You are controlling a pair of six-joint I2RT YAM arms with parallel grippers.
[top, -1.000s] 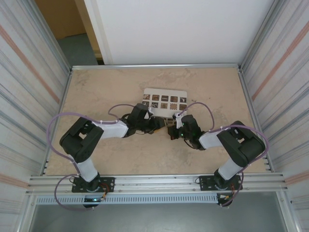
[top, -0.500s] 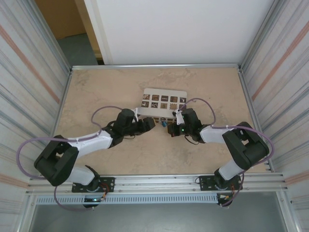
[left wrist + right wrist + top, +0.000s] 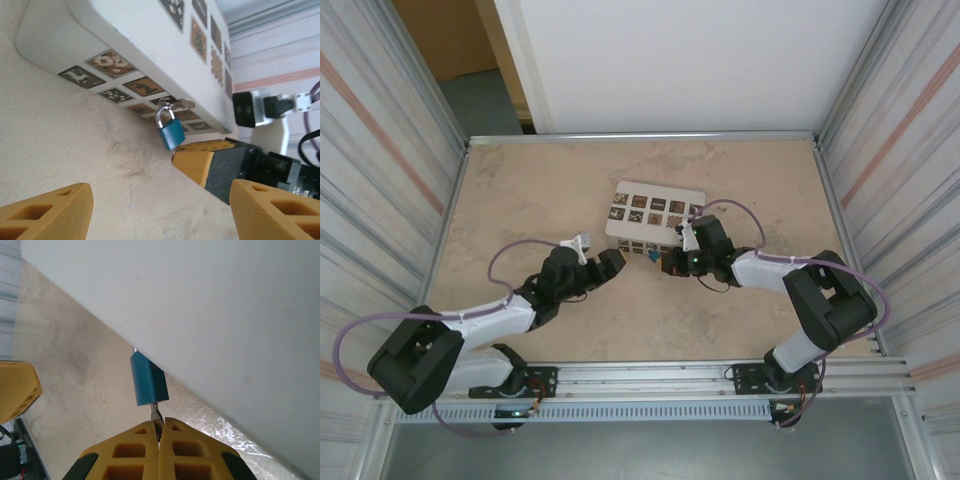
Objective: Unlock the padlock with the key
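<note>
Drawing back to the near left, the left tool (image 3: 608, 264) has been spread and taken clear of the padlock (image 3: 170, 133), which hangs at the white box's (image 3: 125, 45) near face. The key (image 3: 156, 415), seated in the padlock's base, is pinched by the right tool (image 3: 160, 432); turning seems next.

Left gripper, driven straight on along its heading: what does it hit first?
Most likely the padlock, hanging by the white box, roughly centred ahead of the open left gripper. The right gripper, shut on the key, sits close alongside; depth is unclear, so it could touch first.
</note>
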